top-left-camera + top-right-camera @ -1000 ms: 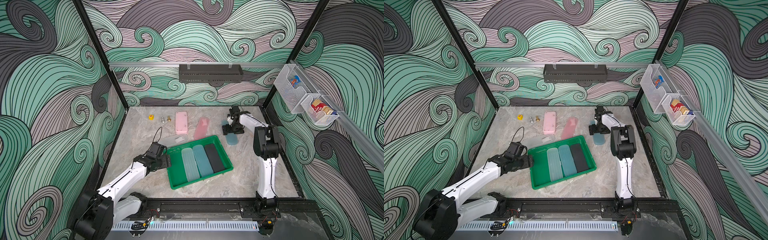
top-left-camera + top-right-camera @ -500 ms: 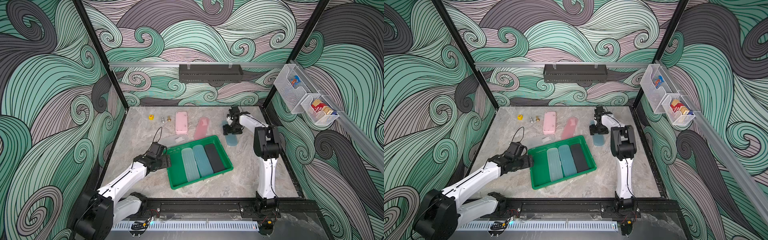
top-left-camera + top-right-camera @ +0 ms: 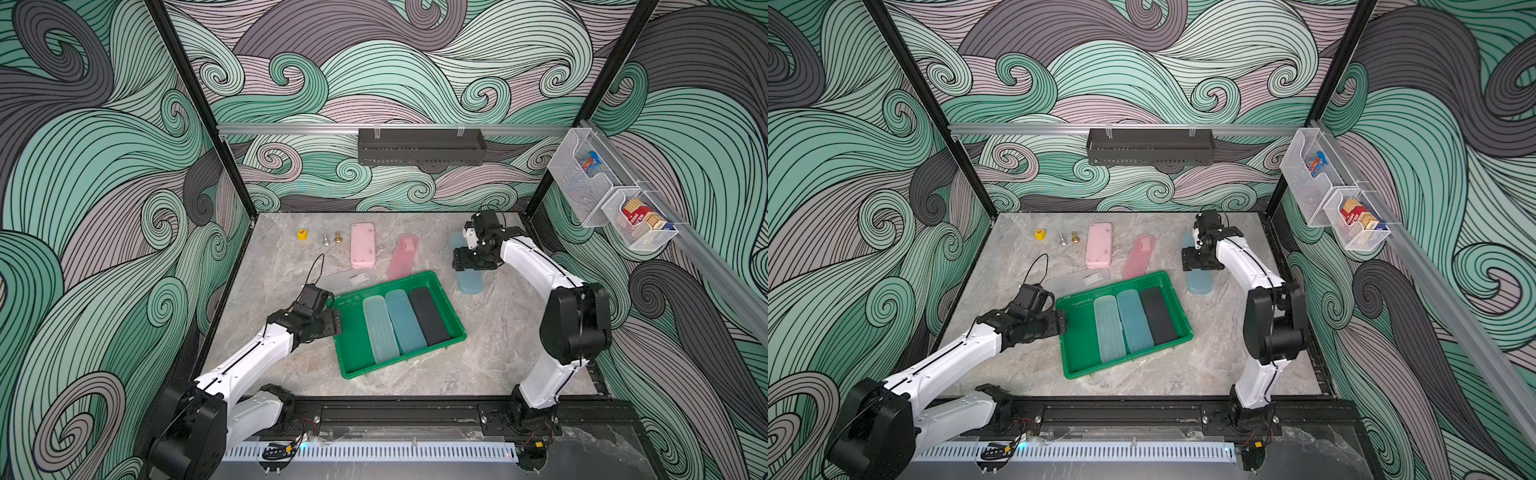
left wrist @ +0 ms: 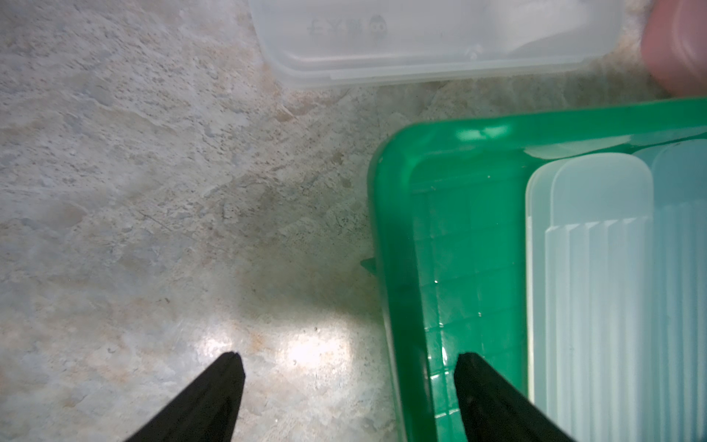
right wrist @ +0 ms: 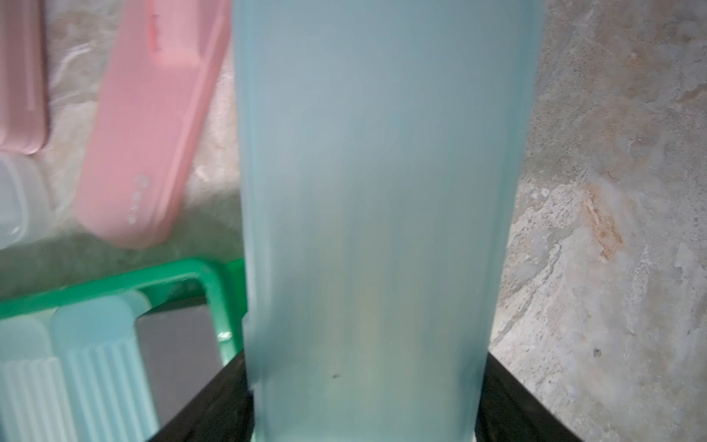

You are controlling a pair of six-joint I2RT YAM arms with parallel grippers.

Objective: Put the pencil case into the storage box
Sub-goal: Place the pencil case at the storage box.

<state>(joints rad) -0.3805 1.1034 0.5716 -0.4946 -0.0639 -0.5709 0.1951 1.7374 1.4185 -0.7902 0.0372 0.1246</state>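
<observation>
7 pencil cases (image 3: pixel 405 328) are counted: 3 in the storage box (image 3: pixel 353 345), 4 outside it. Beyond the box, 1 yellow die (image 3: pixel 303 234), 2 metal pcs (image 3: pixel 326 239), 2 mesh baskets (image 3: pixel 582 183) and 1 black shelf (image 3: pixel 419 147) are counted.

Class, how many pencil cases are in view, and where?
7. In the green tray: pale green case, teal case, black case. On the table: clear case, pink case, rose case. The right pincer grips the blue case.

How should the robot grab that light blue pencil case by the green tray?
Pinch it across its narrow width, coming down from above. The light blue pencil case is held above the table, long and slim, so its straight long sides fit between the jaws. The right gripper sits that way, a finger on each side.
</observation>
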